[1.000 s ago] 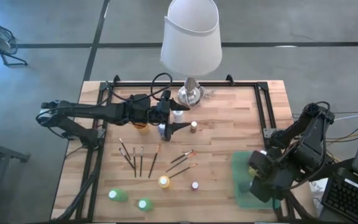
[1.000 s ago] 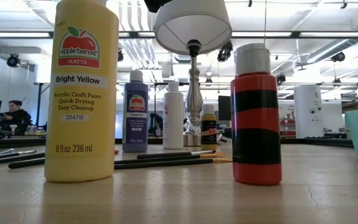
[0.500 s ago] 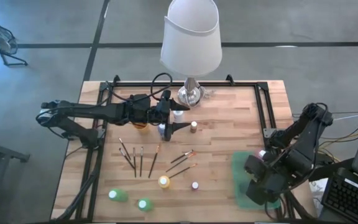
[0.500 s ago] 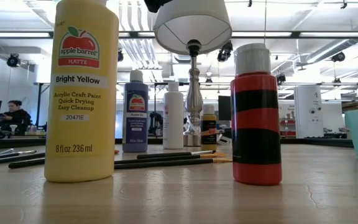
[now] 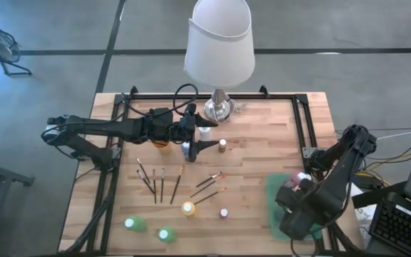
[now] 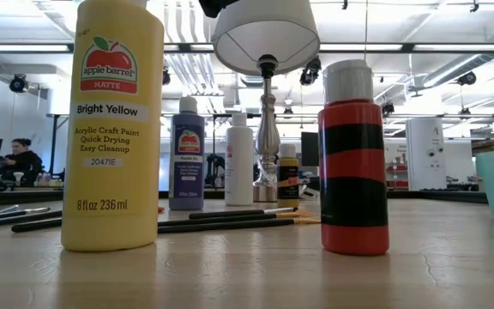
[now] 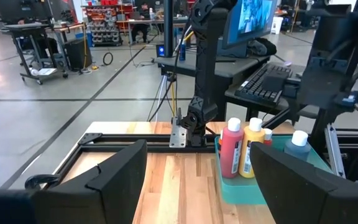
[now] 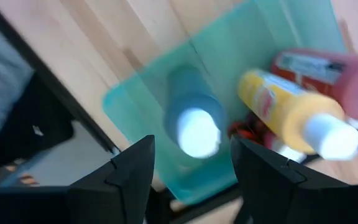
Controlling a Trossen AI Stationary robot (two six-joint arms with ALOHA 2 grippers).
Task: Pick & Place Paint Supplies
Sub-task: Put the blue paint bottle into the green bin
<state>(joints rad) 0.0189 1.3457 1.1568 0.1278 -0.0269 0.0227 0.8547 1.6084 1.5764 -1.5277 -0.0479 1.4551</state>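
My right gripper (image 8: 194, 180) points down over the green tray (image 5: 272, 191) at the table's right. It is open, and its fingers stand above and to either side of a blue bottle (image 8: 191, 118) with a white cap (image 7: 298, 144). That bottle stands in the tray beside a yellow bottle (image 7: 252, 146) and a red one (image 7: 230, 149). My left gripper (image 7: 197, 186) is open and level over the table's middle (image 5: 209, 145), near the lamp's foot. On the table stand a yellow bottle (image 5: 188, 208), a small red and black one (image 5: 224, 213) and two green ones (image 5: 134, 224). Several paintbrushes (image 5: 155, 182) lie there too.
The lamp (image 5: 220, 50) stands at the far middle, with more small bottles (image 5: 222, 145) near its foot and under my left arm. A black frame (image 5: 302, 121) runs along the table's edges. A keyboard (image 5: 405, 228) lies beyond the right edge.
My right gripper has sunk toward the tray and moved a little toward the table's near edge, tipping slightly as it went. Its fingers kept the same gap.
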